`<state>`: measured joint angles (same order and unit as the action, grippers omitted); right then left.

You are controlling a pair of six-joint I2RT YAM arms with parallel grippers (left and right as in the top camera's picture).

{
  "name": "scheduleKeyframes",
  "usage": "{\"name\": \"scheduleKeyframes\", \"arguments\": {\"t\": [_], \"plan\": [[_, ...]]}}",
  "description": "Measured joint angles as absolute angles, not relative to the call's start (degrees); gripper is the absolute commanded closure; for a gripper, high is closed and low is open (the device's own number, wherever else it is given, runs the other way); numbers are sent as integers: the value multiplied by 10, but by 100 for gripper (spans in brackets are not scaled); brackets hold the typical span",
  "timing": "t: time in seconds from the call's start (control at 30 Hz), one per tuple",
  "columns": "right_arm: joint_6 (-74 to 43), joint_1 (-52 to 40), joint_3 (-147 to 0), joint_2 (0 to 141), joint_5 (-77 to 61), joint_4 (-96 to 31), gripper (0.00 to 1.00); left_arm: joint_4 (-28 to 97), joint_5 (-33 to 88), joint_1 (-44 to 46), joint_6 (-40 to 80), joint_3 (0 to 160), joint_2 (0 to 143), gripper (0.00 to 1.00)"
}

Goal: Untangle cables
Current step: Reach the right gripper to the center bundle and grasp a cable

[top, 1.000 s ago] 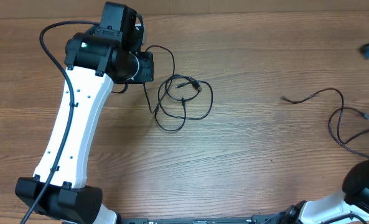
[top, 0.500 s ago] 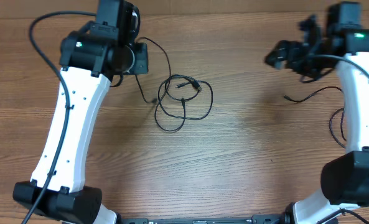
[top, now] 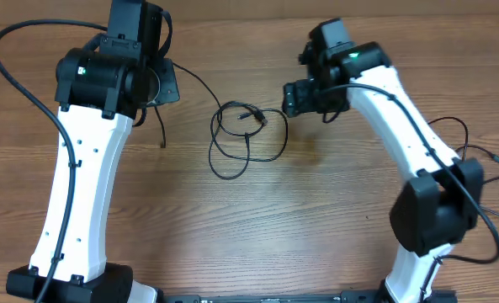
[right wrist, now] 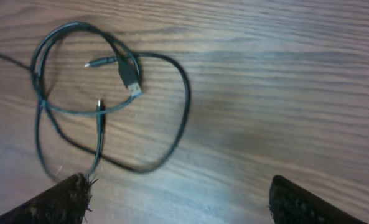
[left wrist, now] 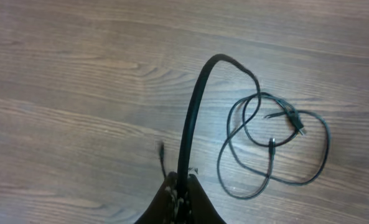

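Observation:
The cables lie as a loose looping tangle on the wooden table, with small plug ends inside the loops. One strand runs from the tangle up-left to my left gripper. In the left wrist view my left gripper is shut on this black strand, which arcs over to the tangle. A short free end hangs beside the jaws. My right gripper is open and empty just right of the tangle. In the right wrist view the tangle lies ahead to the left.
Another thin black cable lies at the table's right side, partly hidden behind my right arm. My left arm spans the table's left side. The table's far edge runs some way behind both grippers.
My right arm has swung from the far right edge leftward to just beside the tangle. My left gripper has moved left with its strand, drawing it out from the tangle.

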<state>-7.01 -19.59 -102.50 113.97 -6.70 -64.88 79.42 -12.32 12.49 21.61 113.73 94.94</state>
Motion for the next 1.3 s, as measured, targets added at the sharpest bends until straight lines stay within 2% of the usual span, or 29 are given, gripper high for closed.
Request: {"name": "scheduleKeyframes", "arguments": {"t": [0.43,0.77,1.03,1.17,1.23,1.3], "plan": [[-197,-252,-1025,1208,-33,-599,15,797,-125,125,224,1137,949,96],[-246,-256,-1020,1237,11,-616,27,798,-125,125,224,1137,949,96],[-272,-256,-964,1251,17,-596,33,798,-125,125,224,1137,949,96],[-291,-256,-943,1251,18,-583,41,798,-125,125,224,1137,949,96],[-301,-256,-934,1251,18,-580,49,798,-125,125,224,1137,949,95],[-307,-256,-928,1251,20,-580,64,798,-125,125,224,1137,949,96]]}}
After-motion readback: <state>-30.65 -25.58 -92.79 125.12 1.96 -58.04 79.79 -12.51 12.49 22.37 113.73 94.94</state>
